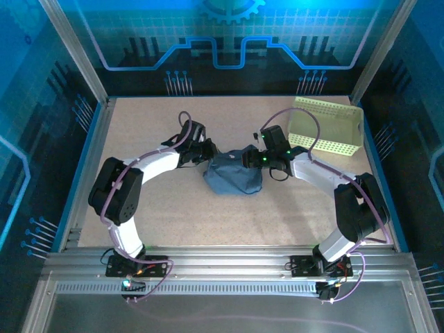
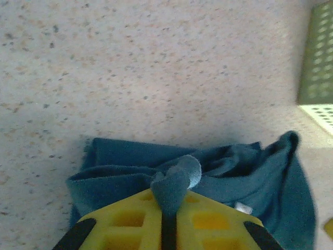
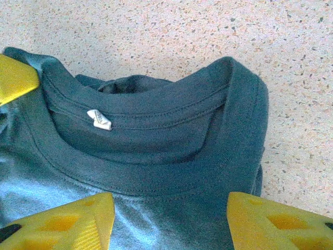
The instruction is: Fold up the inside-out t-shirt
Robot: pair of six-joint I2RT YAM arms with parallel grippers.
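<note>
The inside-out t-shirt (image 1: 234, 177) lies bunched in a dark slate-blue heap at the middle of the table. My left gripper (image 1: 208, 154) is at its left edge. In the left wrist view the yellow jaws of the left gripper (image 2: 169, 204) are shut on a raised fold of the t-shirt (image 2: 234, 172). My right gripper (image 1: 251, 158) is at the heap's upper right. It stands open, its fingers (image 3: 270, 221) wide apart over the t-shirt (image 3: 156, 156) just below the collar, with a white label (image 3: 99, 120) inside the neck.
A pale yellow-green perforated basket (image 1: 326, 125) stands at the back right, its corner also in the left wrist view (image 2: 318, 67). Bare speckled tabletop (image 1: 139, 125) surrounds the heap. Blue enclosure walls border the table.
</note>
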